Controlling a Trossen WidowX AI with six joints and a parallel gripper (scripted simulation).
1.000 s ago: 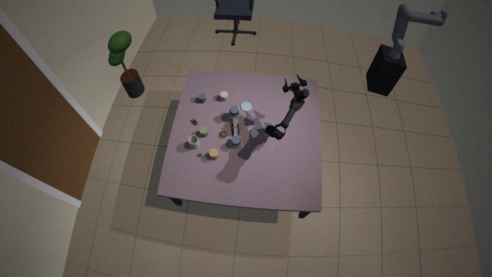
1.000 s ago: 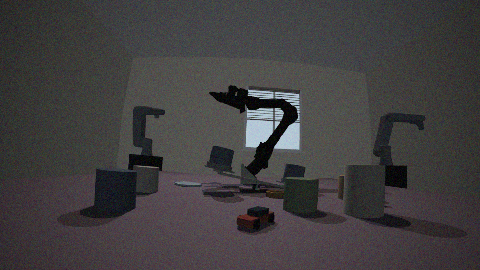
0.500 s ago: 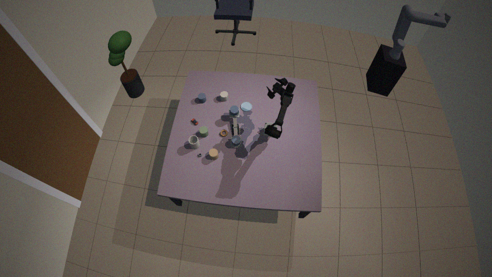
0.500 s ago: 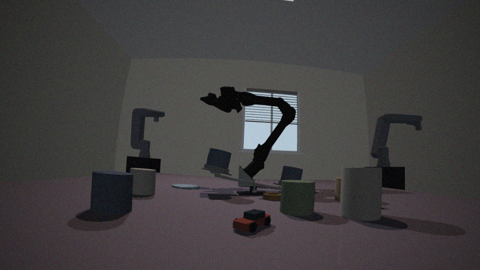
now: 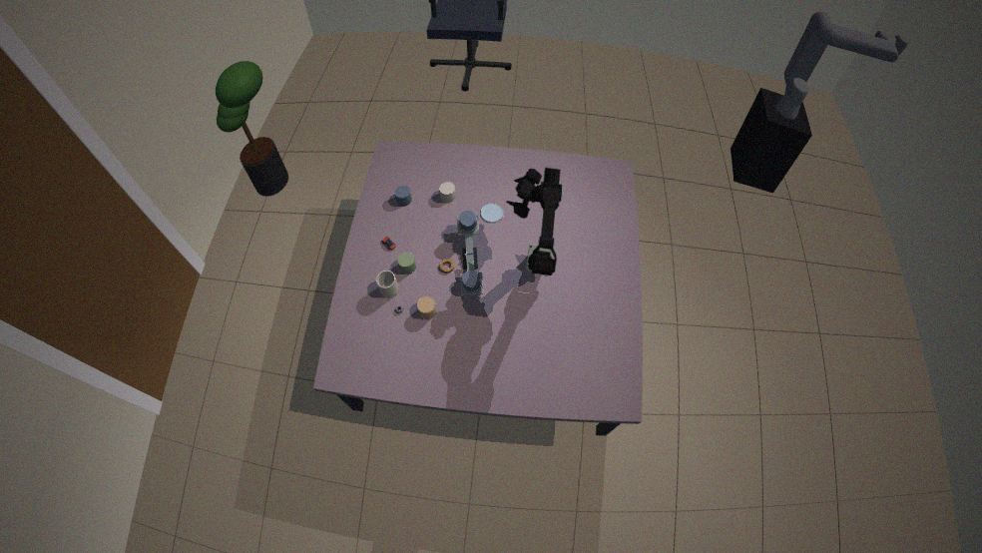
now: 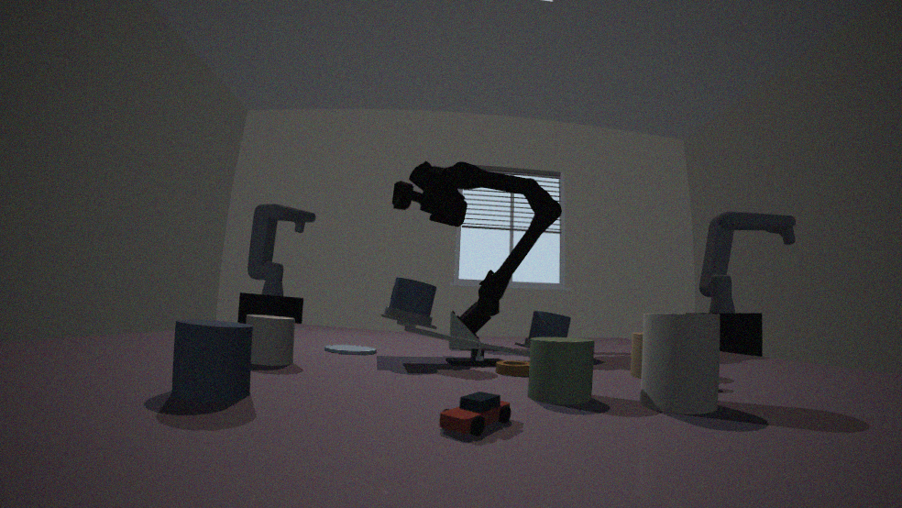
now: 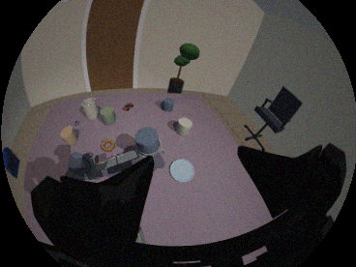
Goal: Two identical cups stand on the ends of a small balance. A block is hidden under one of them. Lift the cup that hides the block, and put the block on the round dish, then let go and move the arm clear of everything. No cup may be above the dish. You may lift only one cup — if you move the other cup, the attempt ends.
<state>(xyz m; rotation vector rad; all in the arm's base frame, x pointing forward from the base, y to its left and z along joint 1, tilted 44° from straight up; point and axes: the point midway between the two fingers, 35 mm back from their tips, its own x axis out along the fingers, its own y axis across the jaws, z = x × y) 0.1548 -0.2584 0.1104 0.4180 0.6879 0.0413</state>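
Observation:
Two blue-grey cups stand on the ends of a tilted balance. The cup nearer the dish is on the raised end. The other cup is on the low end. No block shows; what is under the cups is hidden. The pale blue round dish lies beside the raised end, with nothing on it. My gripper is open and empty, high above the table on the dish side, clear of both cups.
Beyond the balance stand a blue cylinder, a white one, a green one, an orange one and a tall pale cup. A red car and an orange ring lie there too.

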